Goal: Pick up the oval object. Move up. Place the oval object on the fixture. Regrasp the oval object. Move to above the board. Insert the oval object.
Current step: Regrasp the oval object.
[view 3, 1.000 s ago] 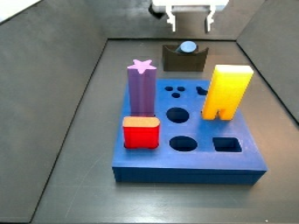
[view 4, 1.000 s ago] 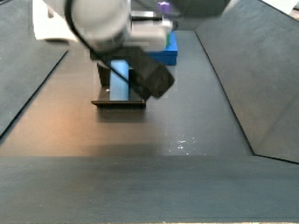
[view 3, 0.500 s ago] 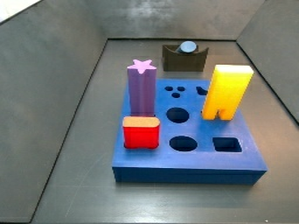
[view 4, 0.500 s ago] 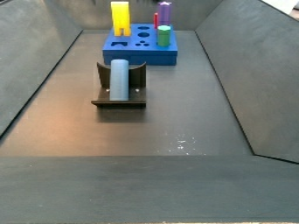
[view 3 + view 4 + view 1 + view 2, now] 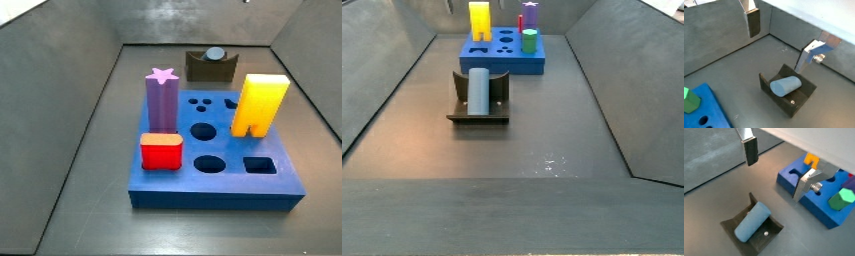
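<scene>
The grey-blue oval object (image 5: 478,90) lies in the notch of the dark fixture (image 5: 478,117); both also show in both wrist views, the oval object (image 5: 785,85) (image 5: 753,221) on the fixture (image 5: 797,101) (image 5: 767,234). From a side view only its round end (image 5: 214,54) shows above the fixture (image 5: 210,68). The blue board (image 5: 215,160) (image 5: 505,55) stands beyond it. My gripper (image 5: 781,37) (image 5: 777,165) is open and empty, high above the fixture and out of both side views. Its fingers (image 5: 753,22) (image 5: 750,152) stand wide apart.
On the board stand a purple star-topped peg (image 5: 162,100), a yellow arch block (image 5: 259,104) and a red block (image 5: 162,151). A green piece (image 5: 843,198) (image 5: 531,41) stands on it too. Grey walls (image 5: 80,90) slope up around the floor.
The gripper has risen out of both side views; a second ago it stood over the fixture. The oval object stays lying in the fixture.
</scene>
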You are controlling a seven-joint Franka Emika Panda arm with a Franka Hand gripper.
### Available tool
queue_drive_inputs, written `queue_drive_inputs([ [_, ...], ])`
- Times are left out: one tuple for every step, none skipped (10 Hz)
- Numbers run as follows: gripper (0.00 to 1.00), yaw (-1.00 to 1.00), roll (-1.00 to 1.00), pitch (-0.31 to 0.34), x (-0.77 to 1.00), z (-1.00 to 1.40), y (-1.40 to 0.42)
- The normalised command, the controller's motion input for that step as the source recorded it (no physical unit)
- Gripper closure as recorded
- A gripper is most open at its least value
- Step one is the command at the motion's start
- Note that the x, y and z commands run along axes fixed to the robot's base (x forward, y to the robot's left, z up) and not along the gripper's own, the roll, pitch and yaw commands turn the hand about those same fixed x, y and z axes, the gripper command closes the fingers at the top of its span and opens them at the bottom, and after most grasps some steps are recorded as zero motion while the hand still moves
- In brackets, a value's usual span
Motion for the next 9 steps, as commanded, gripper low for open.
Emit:
queue_drive_inputs([
  [0.00,0.00,1.00,0.018,-0.03,0.02,-0.02],
  [0.00,0.01,1.00,0.007,-0.02,0.01,-0.03],
  [0.00,0.01,1.00,0.009,-0.01,0.01,-0.04],
  [0.00,0.01,1.00,0.013,-0.01,0.01,-0.02],
  [0.00,0.01,1.00,0.022,0.01,0.01,-0.02],
  [0.00,0.02,1.00,0.030,0.02,0.00,-0.02],
  [0.00,0.03,1.00,0.070,0.05,-0.01,-0.05],
  [0.00,0.04,1.00,0.088,0.06,-0.01,-0.05],
  [0.00,0.06,1.00,0.126,0.09,-0.01,-0.03],
])
